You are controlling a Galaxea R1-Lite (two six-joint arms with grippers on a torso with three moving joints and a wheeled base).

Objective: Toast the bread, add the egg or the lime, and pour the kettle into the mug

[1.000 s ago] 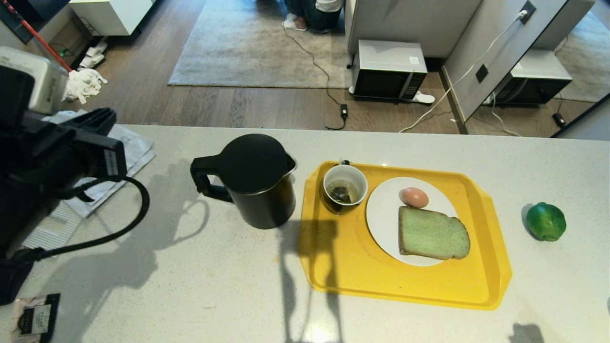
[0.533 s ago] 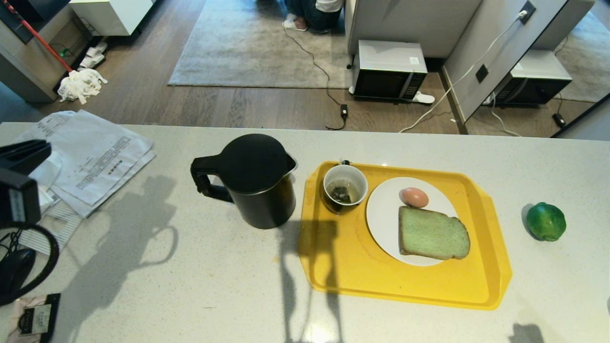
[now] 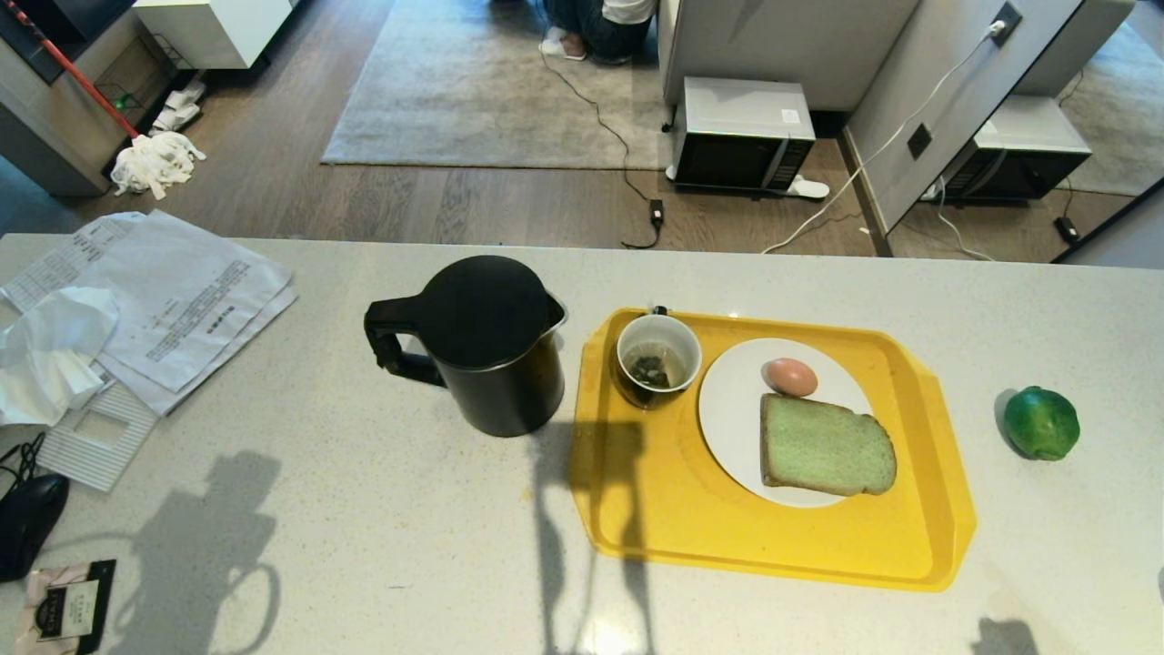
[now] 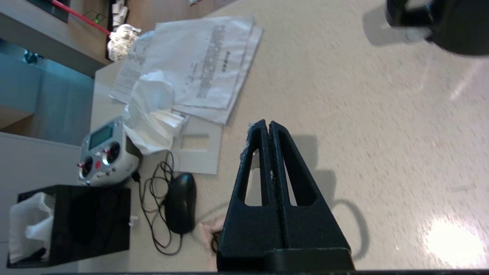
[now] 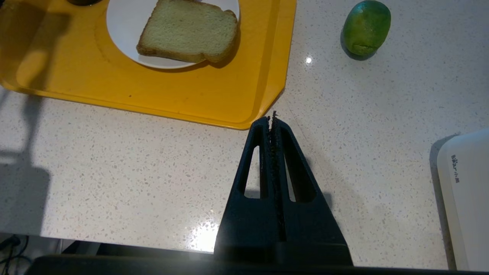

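Note:
The black kettle (image 3: 491, 341) stands on the counter just left of a yellow tray (image 3: 673, 518). On the tray sit the mug (image 3: 658, 357), with a tea bag inside, and a white plate (image 3: 727, 409) bearing the bread (image 3: 826, 448) and a brown egg (image 3: 789, 376). The lime (image 3: 1042, 422) lies on the counter right of the tray. Neither arm shows in the head view. My left gripper (image 4: 266, 124) hangs shut and empty over the counter's left part, near papers. My right gripper (image 5: 271, 117) is shut and empty near the tray's (image 5: 214, 107) front right corner, with the bread (image 5: 189, 30) and lime (image 5: 366, 26) beyond.
Papers (image 3: 173, 300), a crumpled tissue (image 3: 45, 350), a black mouse (image 3: 27, 523) and a tea packet (image 3: 68, 609) lie at the counter's left end. A remote controller (image 4: 105, 152) and a black tissue box (image 4: 72, 221) sit further left. A white appliance edge (image 5: 464, 194) stands at the right.
My left arm has pulled back out of the head view toward the left and near side; its shadow on the counter slid the same way. Everything on the counter stayed still.

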